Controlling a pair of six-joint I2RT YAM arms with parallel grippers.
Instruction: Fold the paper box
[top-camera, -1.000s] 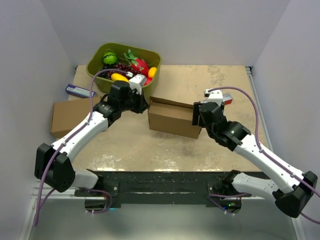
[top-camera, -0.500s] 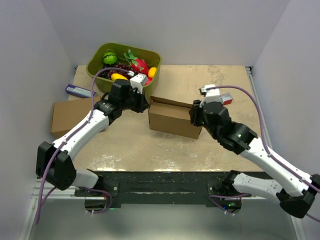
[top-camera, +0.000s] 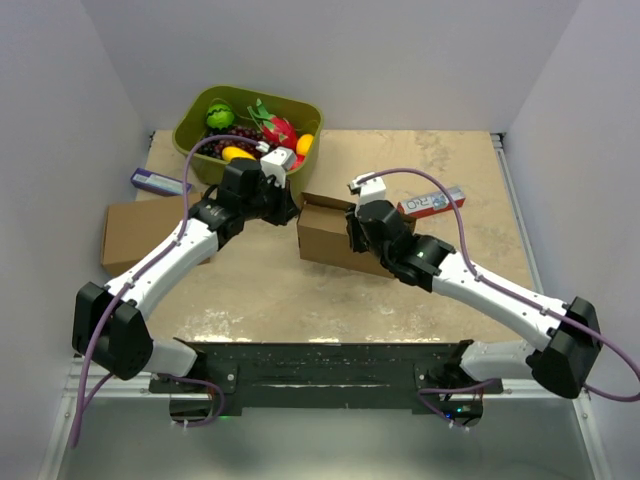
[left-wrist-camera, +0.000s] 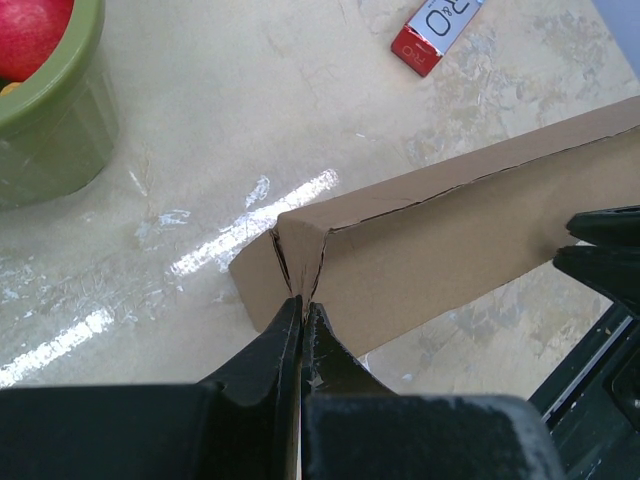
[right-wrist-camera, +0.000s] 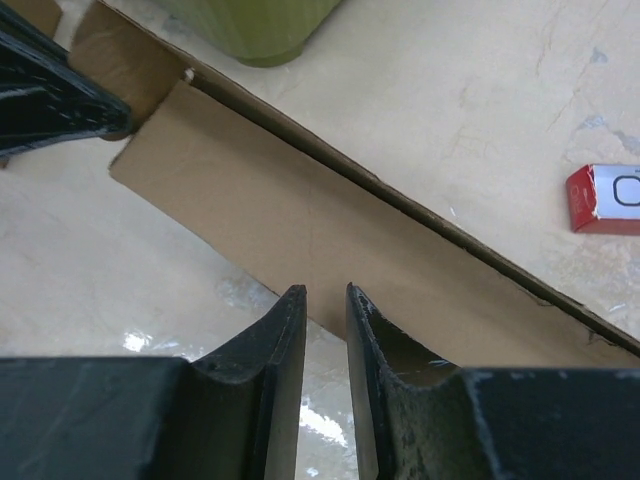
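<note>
Left claw (left-wrist-camera: 302, 305) pinches the paper box (top-camera: 325, 238) by its corner flap, mid-tabletop (top-camera: 430, 160); right claw (right-wrist-camera: 325, 298) hangs slightly parted, empty, above the long wall. Thin cardboard looks light, springy, easily creased: best gripped at edges near folds.

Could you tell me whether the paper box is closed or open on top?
Open on top: the paper box has raised walls with no lid over them; the left gripper pinches one corner.

right claw (right-wrist-camera: 325, 292) swung left over paper box (top-camera: 322, 240), packet (top-camera: 432, 203) uncovered
</note>
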